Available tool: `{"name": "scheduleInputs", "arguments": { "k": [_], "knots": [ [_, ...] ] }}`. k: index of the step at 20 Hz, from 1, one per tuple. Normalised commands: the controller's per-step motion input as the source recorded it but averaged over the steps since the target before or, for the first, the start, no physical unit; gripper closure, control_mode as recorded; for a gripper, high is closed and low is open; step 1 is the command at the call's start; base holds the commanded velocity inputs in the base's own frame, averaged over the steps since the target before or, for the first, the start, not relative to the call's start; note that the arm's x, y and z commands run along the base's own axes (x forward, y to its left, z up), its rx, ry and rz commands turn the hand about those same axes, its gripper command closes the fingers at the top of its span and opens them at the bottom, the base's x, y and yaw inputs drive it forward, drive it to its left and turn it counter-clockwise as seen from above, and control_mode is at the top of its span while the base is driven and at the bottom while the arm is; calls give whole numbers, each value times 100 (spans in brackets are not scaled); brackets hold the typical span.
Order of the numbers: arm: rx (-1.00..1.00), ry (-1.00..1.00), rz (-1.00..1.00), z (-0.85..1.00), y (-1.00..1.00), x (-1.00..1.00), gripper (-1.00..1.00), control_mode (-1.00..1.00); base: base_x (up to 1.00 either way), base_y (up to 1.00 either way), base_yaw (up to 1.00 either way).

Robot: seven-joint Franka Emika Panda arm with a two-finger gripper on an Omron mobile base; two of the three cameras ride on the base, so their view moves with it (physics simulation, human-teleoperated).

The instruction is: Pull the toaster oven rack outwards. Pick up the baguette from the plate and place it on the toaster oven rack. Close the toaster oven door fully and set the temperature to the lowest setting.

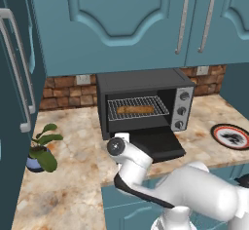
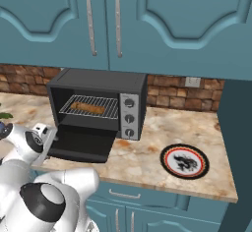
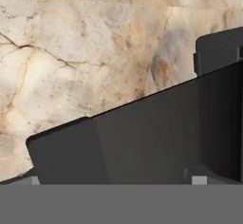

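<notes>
On the toaster oven rack (image 1: 137,108), baguette (image 1: 135,109) lengthwise left-right; end effector (image 3: 115,180) spread apart.

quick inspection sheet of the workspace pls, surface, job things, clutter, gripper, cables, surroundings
surface: marbled beige counter, brick backsplash behind
toaster oven: against the backsplash, three knobs on its right strip
toaster oven door: open, lying flat toward the robot
toaster oven rack: inside the cavity, bearing the baguette
plate: right of the oven, nothing on it
clutter: potted plant at the counter's left
gripper: open, holding nothing, low by the door's front left corner
cables: nothing seen
surroundings: teal wall cabinets above, teal drawers below, wall outlets on the backsplash
</notes>
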Motion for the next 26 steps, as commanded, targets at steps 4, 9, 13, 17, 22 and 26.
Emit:
{"name": "scheduleInputs", "arguments": {
  "k": [4, 9, 13, 17, 22, 26],
  "knots": [
    [-5, -17, 3, 0, 0, 20, -100, -100, 0, 0, 0],
    [-5, -27, 2, 22, 0, 2, -100, -100, 0, 0, 0],
    [-1, -30, 4, 51, -2, 12, -100, -100, 0, 0, 0],
    [0, -27, 5, 68, -7, 24, -100, -100, 0, 0, 0],
    [0, -19, 3, 65, -7, 44, -100, -100, 0, 0, 0],
    [0, -13, 2, 49, -2, 56, -100, -100, 0, 0, 0]
  ]
}}
